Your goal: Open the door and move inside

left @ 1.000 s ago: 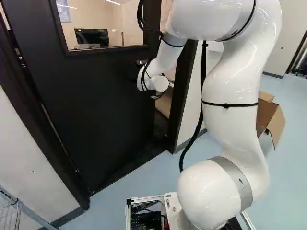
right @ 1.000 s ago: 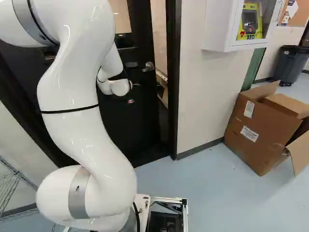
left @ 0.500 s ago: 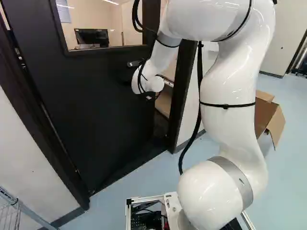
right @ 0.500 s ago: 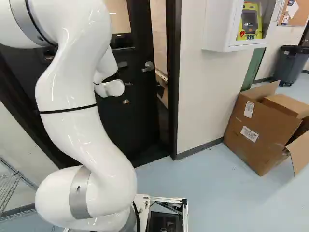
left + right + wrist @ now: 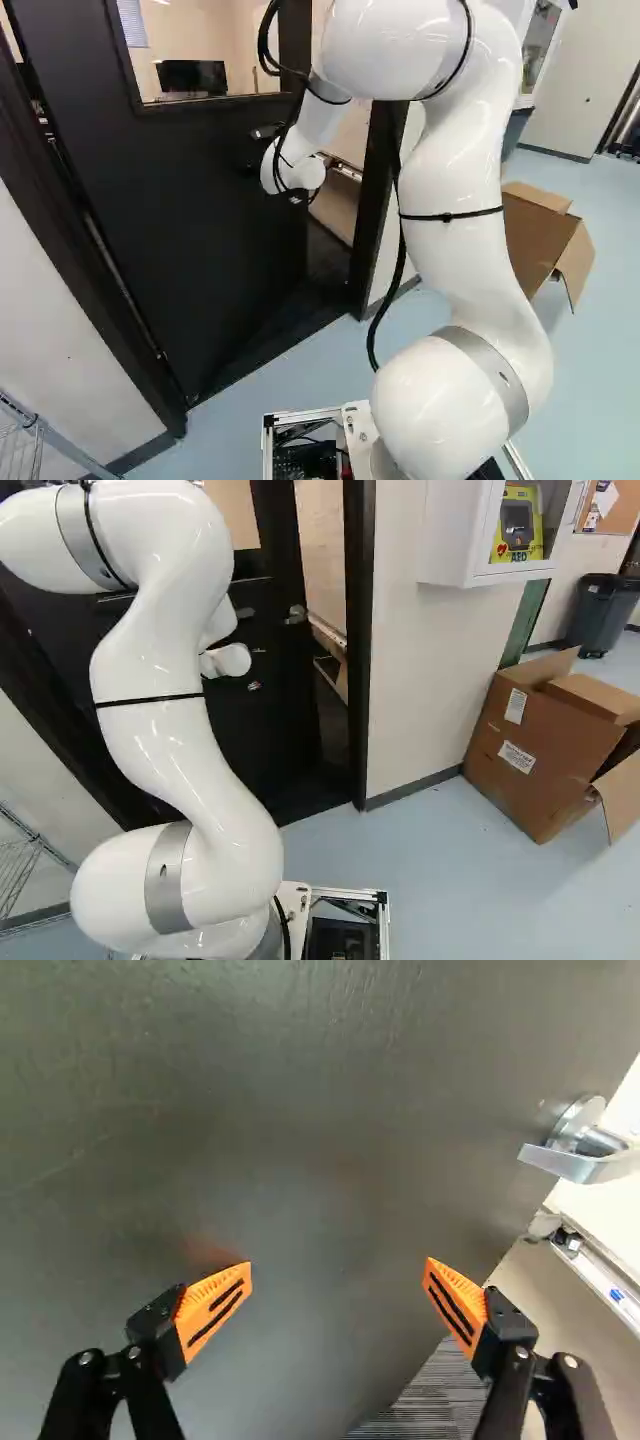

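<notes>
Aiming the gripper [image 5: 300, 197] at the dark door [image 5: 180, 220], ajar in its frame [image 5: 359, 670]. Keeps nothing clasped, fingers [image 5: 215, 1305] spread wide. Sits beside the lever handle [image 5: 590, 1150], perhaps against the door; contact is hard to judge.

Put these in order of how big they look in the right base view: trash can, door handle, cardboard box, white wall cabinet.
Largest to smallest:
1. Cardboard box
2. White wall cabinet
3. Trash can
4. Door handle
</notes>
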Robot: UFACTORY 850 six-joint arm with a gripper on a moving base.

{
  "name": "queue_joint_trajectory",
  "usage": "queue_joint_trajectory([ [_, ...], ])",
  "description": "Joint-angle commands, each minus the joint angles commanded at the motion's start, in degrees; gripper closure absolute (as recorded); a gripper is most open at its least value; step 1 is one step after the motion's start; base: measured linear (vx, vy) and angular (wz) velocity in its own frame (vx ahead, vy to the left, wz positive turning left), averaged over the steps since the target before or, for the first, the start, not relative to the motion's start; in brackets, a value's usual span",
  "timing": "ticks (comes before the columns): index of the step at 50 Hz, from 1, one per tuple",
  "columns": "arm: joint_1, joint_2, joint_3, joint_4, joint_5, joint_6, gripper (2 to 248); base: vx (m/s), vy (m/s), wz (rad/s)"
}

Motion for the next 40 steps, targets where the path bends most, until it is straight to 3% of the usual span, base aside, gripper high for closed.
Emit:
queue_joint_trajectory([
  [20,1.65,-4.30,-5.57,0.00,0.00,0.00,3,0.000,0.000,0.000],
  [40,1.50,0.42,0.54,0.00,0.00,0.00,3,0.000,0.000,0.000],
])
